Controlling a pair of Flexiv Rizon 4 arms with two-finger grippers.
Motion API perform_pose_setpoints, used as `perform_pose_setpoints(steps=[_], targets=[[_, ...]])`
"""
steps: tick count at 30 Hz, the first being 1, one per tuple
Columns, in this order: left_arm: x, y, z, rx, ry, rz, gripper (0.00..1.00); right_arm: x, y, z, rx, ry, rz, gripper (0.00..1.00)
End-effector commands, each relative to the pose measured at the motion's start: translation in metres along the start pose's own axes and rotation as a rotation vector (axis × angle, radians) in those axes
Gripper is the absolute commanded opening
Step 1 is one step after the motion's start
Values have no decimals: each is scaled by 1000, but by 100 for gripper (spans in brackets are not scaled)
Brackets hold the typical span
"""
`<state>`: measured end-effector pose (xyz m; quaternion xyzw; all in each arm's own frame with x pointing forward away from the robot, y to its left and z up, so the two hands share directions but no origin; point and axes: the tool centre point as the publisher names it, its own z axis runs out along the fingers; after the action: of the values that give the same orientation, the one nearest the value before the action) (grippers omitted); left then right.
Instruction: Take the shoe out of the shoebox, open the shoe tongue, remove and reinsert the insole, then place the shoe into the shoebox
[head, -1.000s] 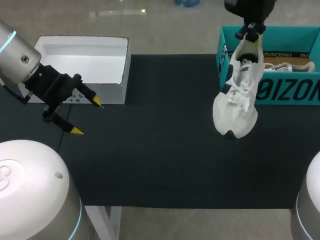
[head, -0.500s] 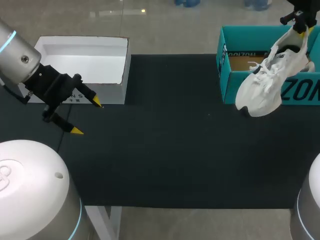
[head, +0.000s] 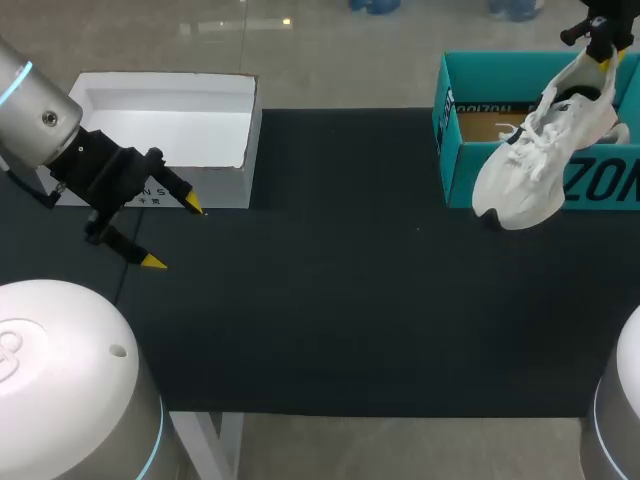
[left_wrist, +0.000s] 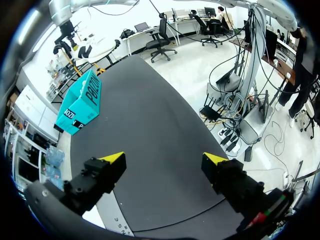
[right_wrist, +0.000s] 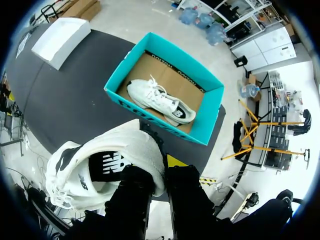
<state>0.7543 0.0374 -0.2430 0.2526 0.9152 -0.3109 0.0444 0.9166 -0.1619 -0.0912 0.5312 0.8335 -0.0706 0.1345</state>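
Dangling heel-up, the white laced shoe hangs beside a teal cardboard shoebox.

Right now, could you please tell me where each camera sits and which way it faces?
Head view: above and behind, looking down on the table; left tool open, right tool holding the white shoe.
Left wrist view: on the left wrist, looking along its tool across the table toward the teal shoebox.
Right wrist view: on the right wrist, looking down past its tool at the teal shoebox, a second shoe inside.
Shared: all show the teal shoebox.
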Motion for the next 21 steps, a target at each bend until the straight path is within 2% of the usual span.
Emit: perform_pose_setpoints(steps=[1, 5, 7, 15, 16, 21], targets=[[-1, 0, 0, -3, 3, 0, 100, -1, 1, -2, 3, 1, 1, 0], [-1, 0, 0, -3, 3, 0, 100, -1, 1, -2, 3, 1, 1, 0], [-1, 0, 0, -3, 3, 0, 100, -8, 13, -1, 15, 30, 39, 0], [-1, 0, 0, -3, 3, 0, 100, -56, 57, 11, 54, 60, 297, 0], [-1, 0, 0, -3, 3, 0, 100, -62, 62, 15, 77, 52, 330, 0], [-1, 0, 0, -3, 3, 0, 100, -93, 83, 33, 99, 64, 434, 0]])
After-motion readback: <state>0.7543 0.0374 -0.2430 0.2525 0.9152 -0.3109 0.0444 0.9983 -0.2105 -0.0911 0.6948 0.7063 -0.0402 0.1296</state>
